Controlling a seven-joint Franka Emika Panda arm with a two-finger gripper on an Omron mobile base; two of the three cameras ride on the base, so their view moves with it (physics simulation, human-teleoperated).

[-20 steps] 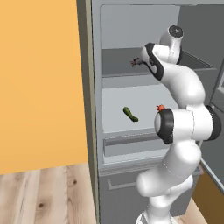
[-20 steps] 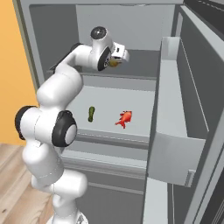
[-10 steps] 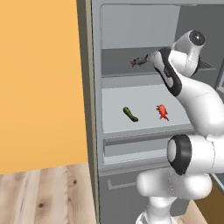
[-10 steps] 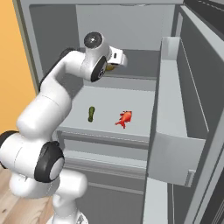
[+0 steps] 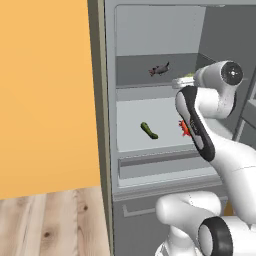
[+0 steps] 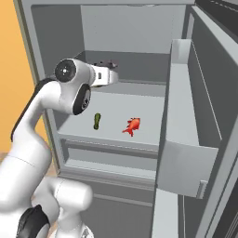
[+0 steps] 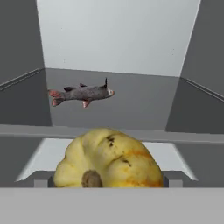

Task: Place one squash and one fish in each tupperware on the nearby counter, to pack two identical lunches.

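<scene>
My gripper (image 7: 109,181) is shut on the yellow squash (image 7: 109,159), whose round ribbed body sits between the fingertips; the gripper (image 5: 182,82) hangs in front of the open fridge's upper shelf. The dark grey fish (image 7: 81,94) lies on that shelf behind the squash, also in the side views (image 5: 159,69) (image 6: 106,62). One shelf lower lie the slim green squash (image 5: 149,130) (image 6: 97,121) and the red-orange fish (image 6: 132,125), which my forearm partly covers in the left base view (image 5: 184,128). The tupperware is out of view.
The fridge door (image 6: 186,130) stands open on the right with a deep door bin. An orange wall panel (image 5: 45,100) flanks the fridge on the left. A closed drawer front (image 5: 155,165) runs below the lower shelf.
The arm has swung its elbow out to the side. The hand, still holding the yellow squash, has drawn a little down and back from the upper shelf. The other food lies still.
</scene>
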